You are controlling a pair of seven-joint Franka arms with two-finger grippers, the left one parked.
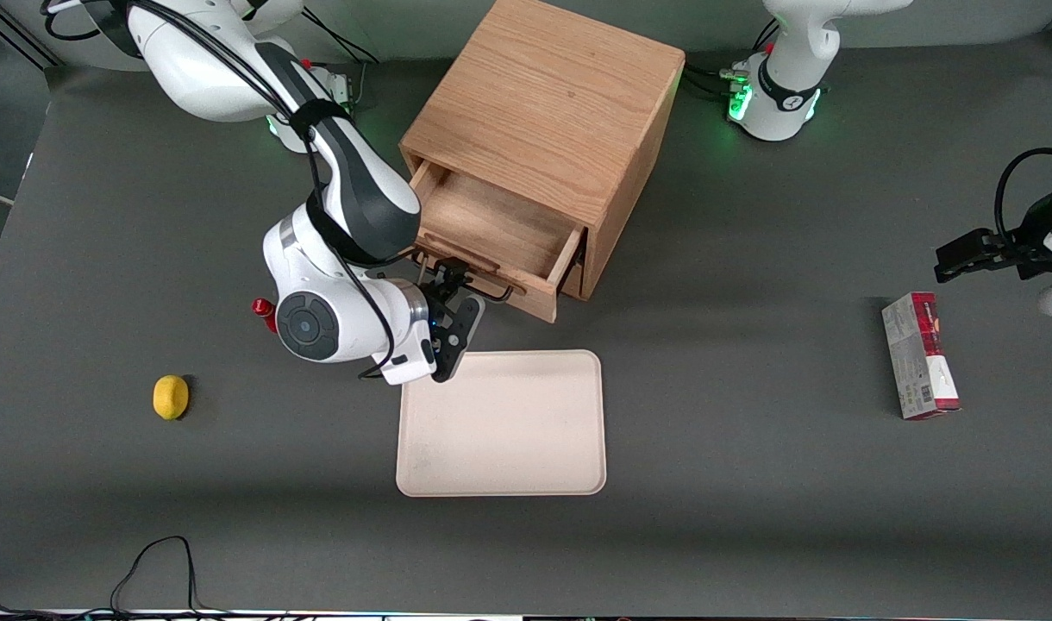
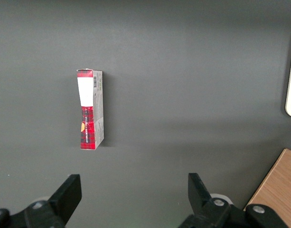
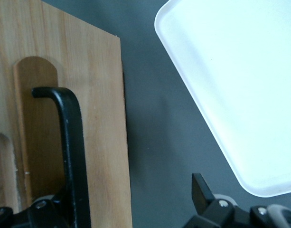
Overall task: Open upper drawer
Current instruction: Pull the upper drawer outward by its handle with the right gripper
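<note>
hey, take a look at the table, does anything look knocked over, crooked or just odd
Nothing is spilled or damaged. The cabinet sits skewed to the table edges, with its upper drawer pulled out and the gripper at its black handle. The red carton lies flat, toward the parked arm's end.

A cream tray (image 1: 500,423) sat empty in the lower middle of the frame, flat on the dark grey table (image 1: 750,517). A yellow lemon (image 1: 171,397) was off by itself at the left of the frame. A red and grey carton (image 1: 919,355) lay on its side at the right. There was also a small red thing (image 1: 263,309) left of centre, mostly hidden, and a loose black cable (image 1: 155,561) at the bottom left edge.
</note>
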